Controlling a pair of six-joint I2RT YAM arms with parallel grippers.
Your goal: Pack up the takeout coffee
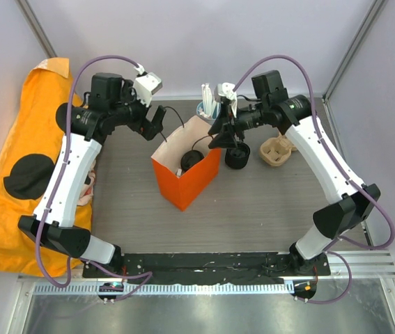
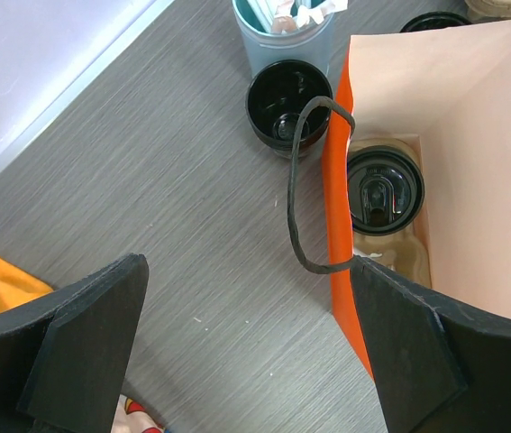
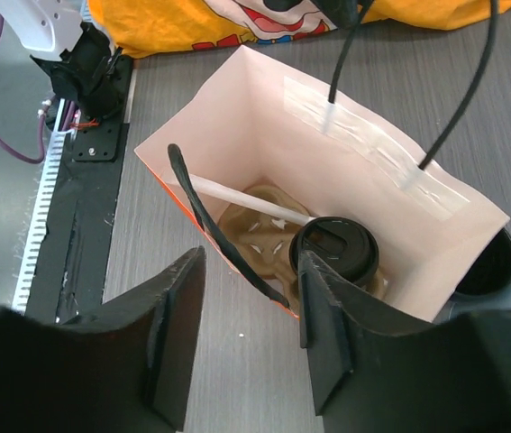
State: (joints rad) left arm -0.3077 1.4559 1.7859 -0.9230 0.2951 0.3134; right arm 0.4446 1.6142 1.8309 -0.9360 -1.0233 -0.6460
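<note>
Left gripper (image 2: 246, 302) and right gripper (image 3: 250, 275) gape empty near one bag (image 3: 264, 117) holding one lidded cup (image 3: 334, 248).

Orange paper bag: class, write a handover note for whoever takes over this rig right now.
Left gripper: open, empty, beside the orange paper bag.
Right gripper: jaws apart, empty, over the bag's black cord handle.
Done: one lidded black cup sits in the brown pulp carrier inside the bag.
Left: a lidless black cup stands outside by the bag, probably still to pack.
</note>
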